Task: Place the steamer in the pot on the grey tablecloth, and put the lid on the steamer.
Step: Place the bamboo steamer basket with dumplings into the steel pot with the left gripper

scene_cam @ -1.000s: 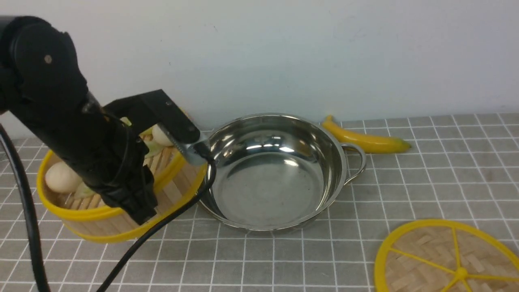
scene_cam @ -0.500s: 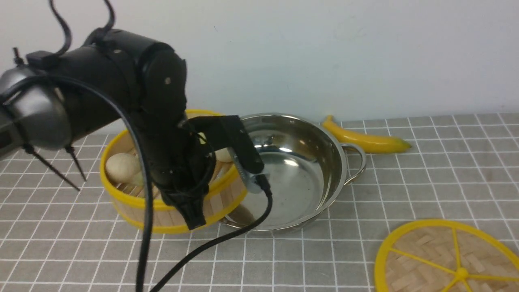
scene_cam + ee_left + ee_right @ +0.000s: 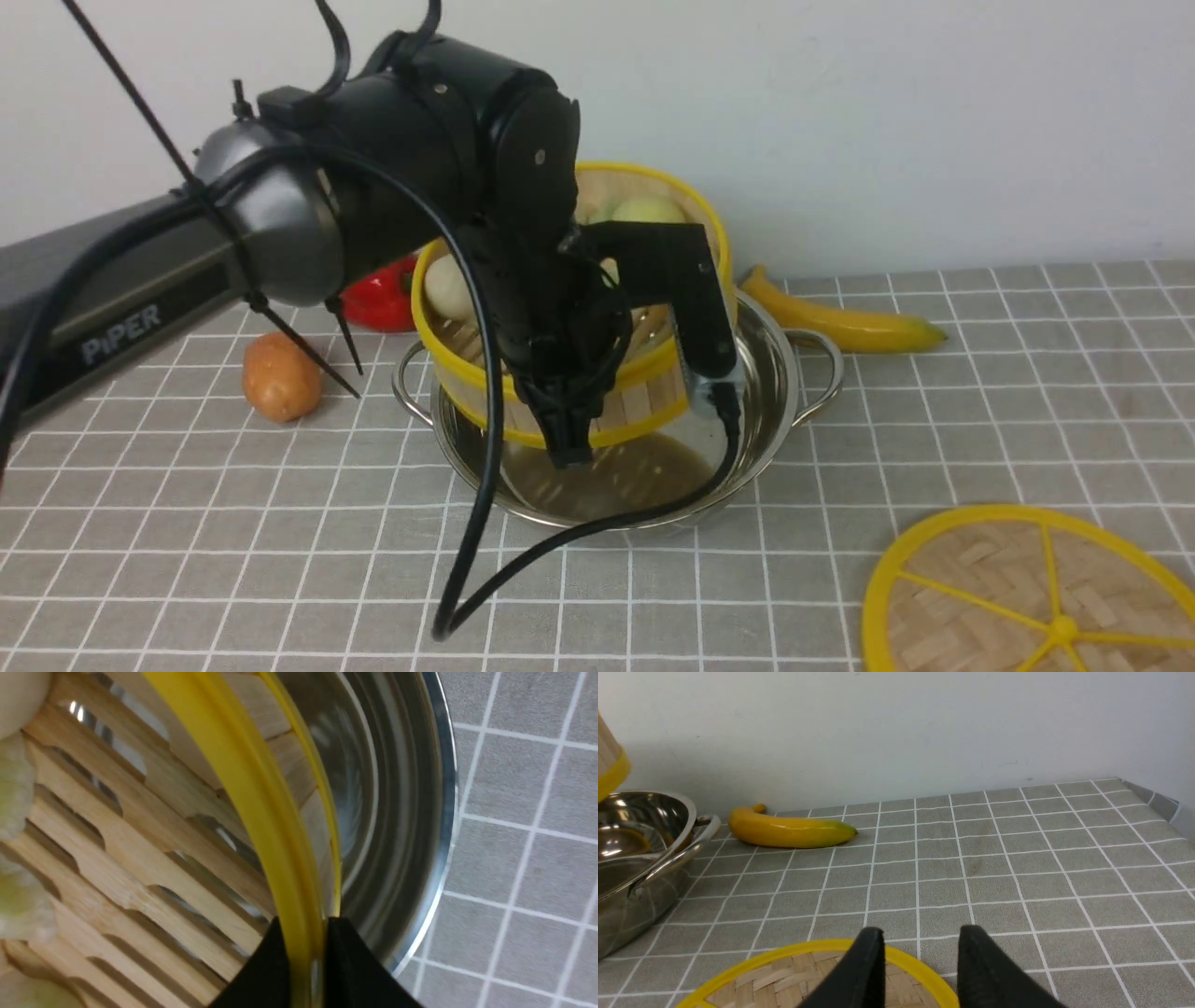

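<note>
Since the left gripper (image 3: 306, 933) only pinches one rim spot of the tilted yellow-rimmed bamboo steamer (image 3: 644, 397) over the shiny steel pot (image 3: 789, 369) near the back edge, buns (image 3: 644, 210) might spill; right gripper (image 3: 917, 947) is spread, front-right corner.

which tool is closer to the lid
Right. The right tool hangs open over the lid; the left tool grips the steamer over the pot.

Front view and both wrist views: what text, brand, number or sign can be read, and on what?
"PiPER": white letters on the grey link of the left arm, front view.
No other text shows; neither wrist view shows any writing.
</note>
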